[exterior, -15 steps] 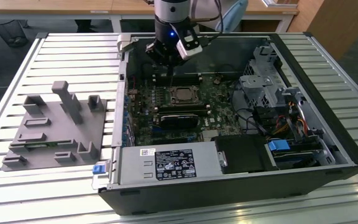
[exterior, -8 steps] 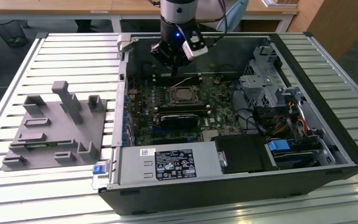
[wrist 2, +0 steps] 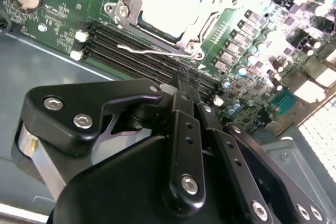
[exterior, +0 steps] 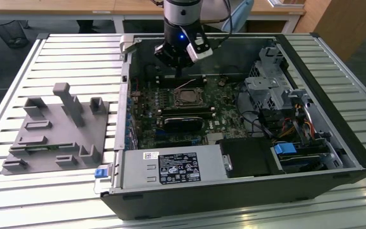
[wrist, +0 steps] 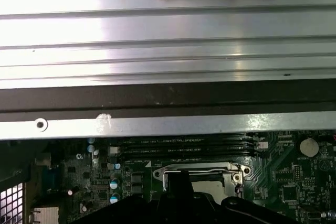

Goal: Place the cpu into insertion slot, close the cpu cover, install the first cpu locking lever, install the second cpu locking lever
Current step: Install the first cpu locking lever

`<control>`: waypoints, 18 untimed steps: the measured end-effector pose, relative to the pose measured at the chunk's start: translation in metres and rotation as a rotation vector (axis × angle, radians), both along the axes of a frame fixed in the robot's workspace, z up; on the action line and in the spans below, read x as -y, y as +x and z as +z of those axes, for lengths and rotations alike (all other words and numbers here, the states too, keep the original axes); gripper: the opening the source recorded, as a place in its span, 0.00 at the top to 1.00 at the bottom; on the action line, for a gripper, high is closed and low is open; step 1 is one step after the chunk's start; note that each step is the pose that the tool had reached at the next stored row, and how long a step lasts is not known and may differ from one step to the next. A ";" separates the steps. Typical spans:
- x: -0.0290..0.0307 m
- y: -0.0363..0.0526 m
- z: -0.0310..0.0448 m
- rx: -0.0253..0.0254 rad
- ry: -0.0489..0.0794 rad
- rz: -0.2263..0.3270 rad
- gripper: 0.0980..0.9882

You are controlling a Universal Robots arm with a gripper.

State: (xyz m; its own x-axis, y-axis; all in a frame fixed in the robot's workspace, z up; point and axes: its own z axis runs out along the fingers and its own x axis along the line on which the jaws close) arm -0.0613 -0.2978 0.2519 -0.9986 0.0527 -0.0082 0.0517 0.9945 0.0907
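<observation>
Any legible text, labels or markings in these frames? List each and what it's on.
None can be quoted.
White-and-black sticker on the grey metal power supply box: dense print and symbols, too small to read.
Small white tag on the same box: blurred.
Green motherboard: white silkscreen marks in both wrist views, too fine to read.
Silvery-grey square cpu under its silver metal cover frame: glare, no marking visible.
Black claw: no print.

I see my claw (exterior: 178, 75) hovering just beyond the cpu cover (exterior: 188, 98) inside the open computer case (exterior: 335, 143).
</observation>
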 end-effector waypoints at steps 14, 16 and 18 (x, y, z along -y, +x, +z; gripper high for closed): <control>0.0000 0.0085 -0.0071 0.0044 0.000 0.085 0.99; 0.0000 0.0085 -0.0085 0.0048 0.000 0.115 0.99; -0.0001 0.0098 -0.0099 0.0050 0.000 0.125 0.99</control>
State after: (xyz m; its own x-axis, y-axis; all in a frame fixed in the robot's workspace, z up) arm -0.0514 -0.2978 0.2419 -0.9973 -0.0726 -0.0132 -0.0735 0.9932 0.0906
